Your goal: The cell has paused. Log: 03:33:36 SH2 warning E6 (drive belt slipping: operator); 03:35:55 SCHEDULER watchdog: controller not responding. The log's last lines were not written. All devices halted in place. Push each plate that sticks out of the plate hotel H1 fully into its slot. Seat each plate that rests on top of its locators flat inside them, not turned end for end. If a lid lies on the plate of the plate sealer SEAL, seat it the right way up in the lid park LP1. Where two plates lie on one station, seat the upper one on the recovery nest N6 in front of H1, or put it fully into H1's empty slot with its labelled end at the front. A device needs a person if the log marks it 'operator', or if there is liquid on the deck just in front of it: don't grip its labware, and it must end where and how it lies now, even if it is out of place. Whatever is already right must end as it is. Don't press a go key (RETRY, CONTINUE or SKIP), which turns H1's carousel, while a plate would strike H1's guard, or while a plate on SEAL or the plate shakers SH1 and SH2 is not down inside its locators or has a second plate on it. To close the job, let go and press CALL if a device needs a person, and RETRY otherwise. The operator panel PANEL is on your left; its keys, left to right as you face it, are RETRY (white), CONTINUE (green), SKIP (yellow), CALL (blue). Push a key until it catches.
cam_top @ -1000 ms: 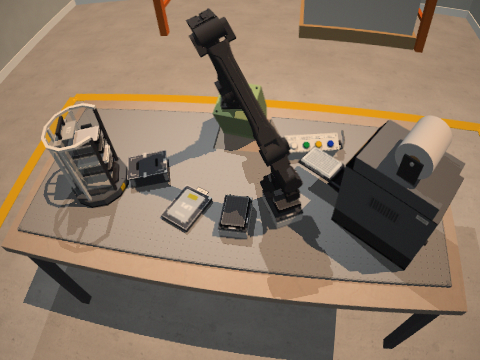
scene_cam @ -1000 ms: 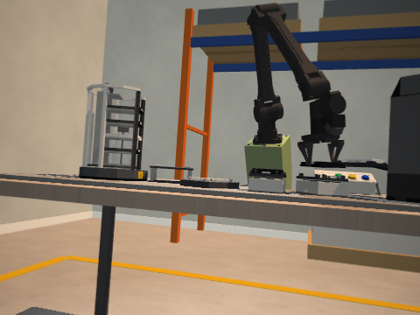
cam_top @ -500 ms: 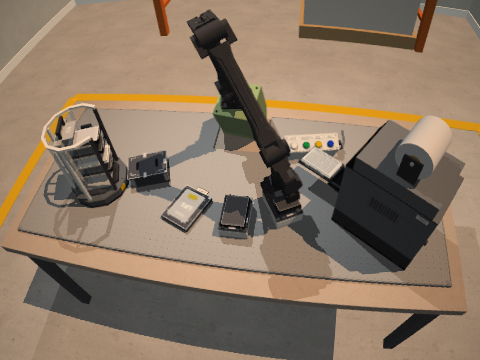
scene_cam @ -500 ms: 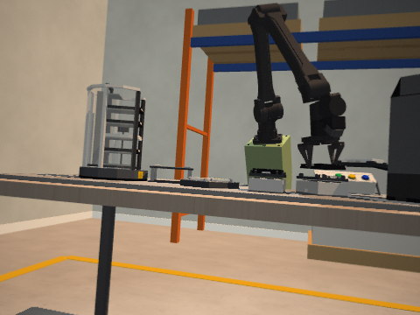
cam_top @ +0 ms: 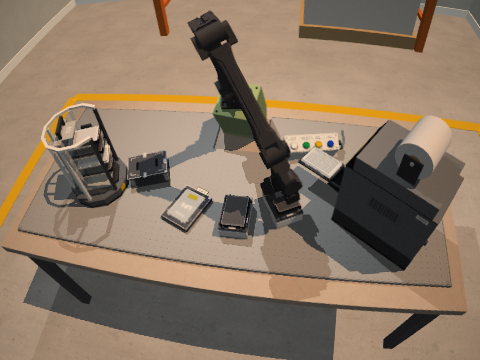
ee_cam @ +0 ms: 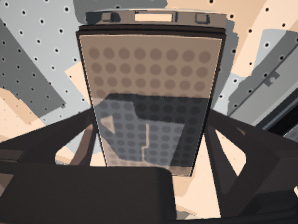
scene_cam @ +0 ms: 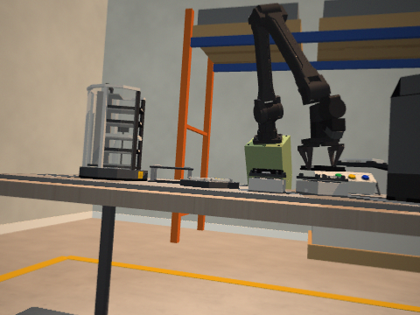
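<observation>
My gripper [cam_top: 286, 197] [scene_cam: 321, 166] [ee_cam: 150, 114] is shut on the long sides of a dark-rimmed well plate [ee_cam: 155, 75] [scene_cam: 323, 168]. The plate hangs level just above the right-hand shaker [cam_top: 287, 220] [scene_cam: 321, 188], with a thin gap under it; its locators are mostly hidden. The other shaker [cam_top: 235, 232] [scene_cam: 267, 185] bears a dark plate [cam_top: 235, 210]. A pale plate [cam_top: 322, 163] lies at the sealer's front. The hotel H1 [cam_top: 103, 196] [scene_cam: 115, 172] holds several plates; I cannot tell whether any sticks out. The panel [cam_top: 301, 138] shows white, green, yellow and blue keys.
The large dark sealer [cam_top: 385, 210] [scene_cam: 404, 140] stands right of my gripper. A raised black-topped stand [cam_top: 149, 164] [scene_cam: 171, 167] is in front of H1. A flat dark station [cam_top: 186, 208] [scene_cam: 210, 183] with a pale, yellow-marked top lies between stand and shakers.
</observation>
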